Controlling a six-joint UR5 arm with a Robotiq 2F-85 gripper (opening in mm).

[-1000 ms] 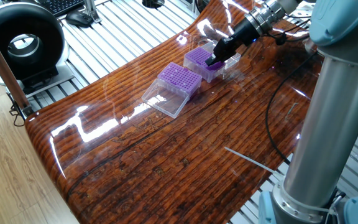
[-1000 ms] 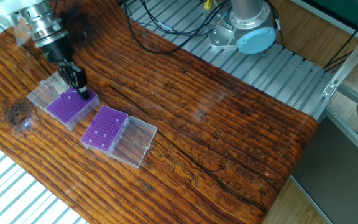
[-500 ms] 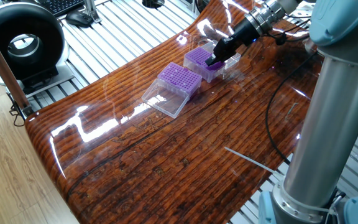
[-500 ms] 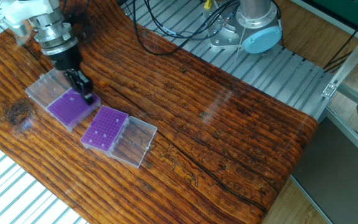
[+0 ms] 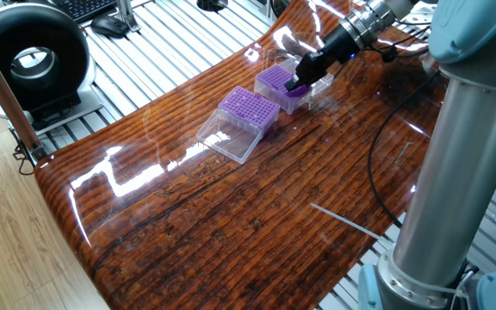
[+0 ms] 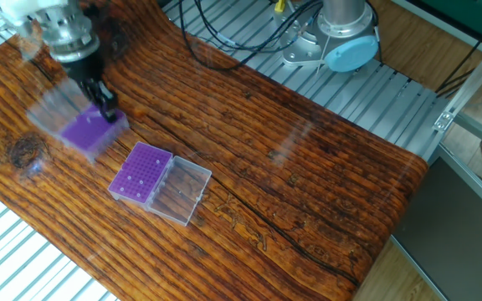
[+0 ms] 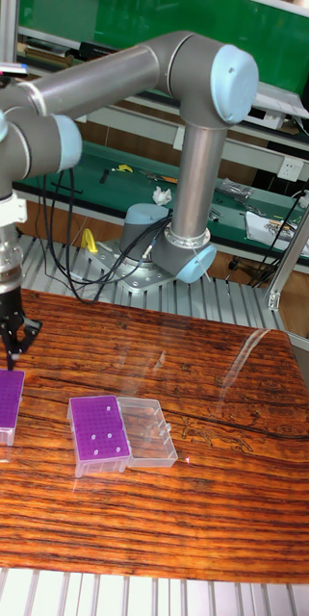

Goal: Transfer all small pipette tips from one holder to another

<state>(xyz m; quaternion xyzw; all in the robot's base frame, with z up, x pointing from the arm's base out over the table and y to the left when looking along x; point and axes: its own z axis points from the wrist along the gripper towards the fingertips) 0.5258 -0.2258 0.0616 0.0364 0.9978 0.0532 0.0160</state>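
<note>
Lifted slightly, gripper [image 7: 2, 363] fingers apart over purple holder [image 7: 0, 401]; pale pipette tips [image 7: 104, 442] dot the other.

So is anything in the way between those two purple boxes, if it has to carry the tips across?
Nothing visible. The gripper hangs over the far purple box, and only bare table separates it from the other purple box, whose clear lid lies open on the opposite side.
</note>
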